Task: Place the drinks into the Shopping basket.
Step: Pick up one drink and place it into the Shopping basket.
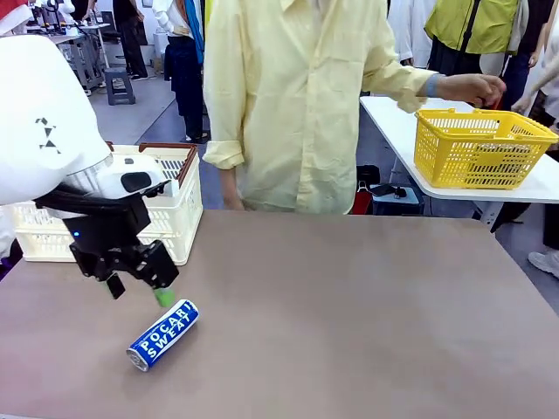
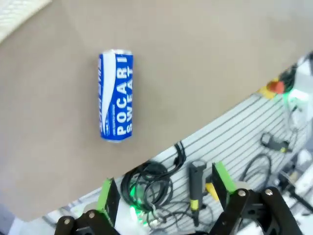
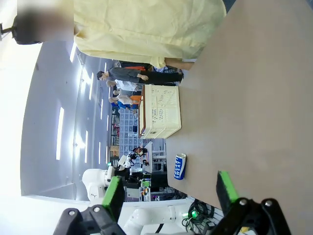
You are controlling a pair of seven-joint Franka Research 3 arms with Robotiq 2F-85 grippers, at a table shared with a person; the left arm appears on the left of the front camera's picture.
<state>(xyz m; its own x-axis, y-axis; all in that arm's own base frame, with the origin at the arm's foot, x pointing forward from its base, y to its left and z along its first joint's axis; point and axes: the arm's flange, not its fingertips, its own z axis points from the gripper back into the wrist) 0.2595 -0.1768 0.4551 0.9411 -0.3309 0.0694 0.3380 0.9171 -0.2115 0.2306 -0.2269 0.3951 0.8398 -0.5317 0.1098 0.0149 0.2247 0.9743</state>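
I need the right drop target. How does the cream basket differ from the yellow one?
The Shopping basket is cream-white with slotted walls and a dark red-brown rim; the yellow basket is yellow mesh. The Shopping basket sits on the brown table behind the left tool; the yellow basket stands on a separate white table, by a person's hand. Both are rectangular and open-topped.

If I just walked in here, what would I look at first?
Probably the blue-and-white POCARI SWEAT can, lying on its side on the brown table. Just above it hangs the left gripper, open, with green pads, and behind that the cream-white shopping basket sits at the table's far left. A person in a pale yellow shirt stands across the table, reaching toward a yellow mesh basket on another table.
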